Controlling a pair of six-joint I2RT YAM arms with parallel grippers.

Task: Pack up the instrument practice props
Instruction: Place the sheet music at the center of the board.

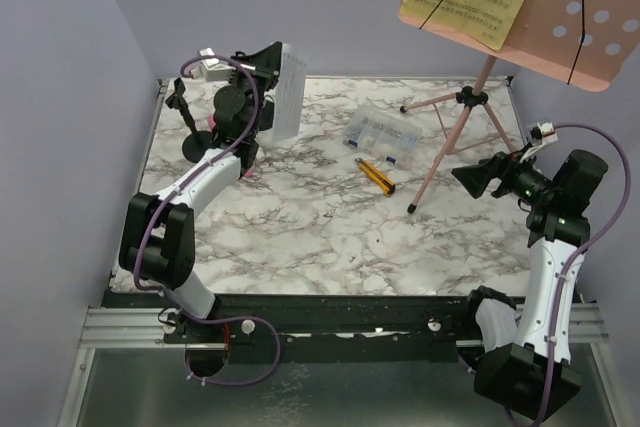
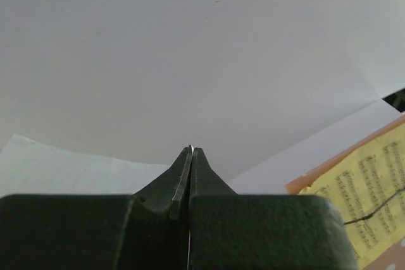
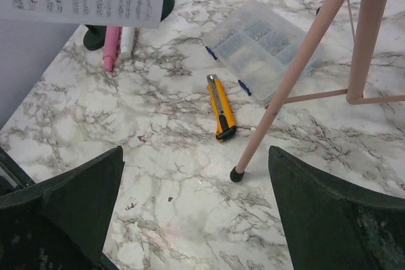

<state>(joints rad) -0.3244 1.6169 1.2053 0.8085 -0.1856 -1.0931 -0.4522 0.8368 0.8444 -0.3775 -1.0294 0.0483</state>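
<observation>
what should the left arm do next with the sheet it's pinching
Probably lower the white page and lay it flat on the table: the left gripper is shut on its edge, holding it upright in the air at the back, just left of the middle. The right gripper is open, over by the pink rack leg.
</observation>
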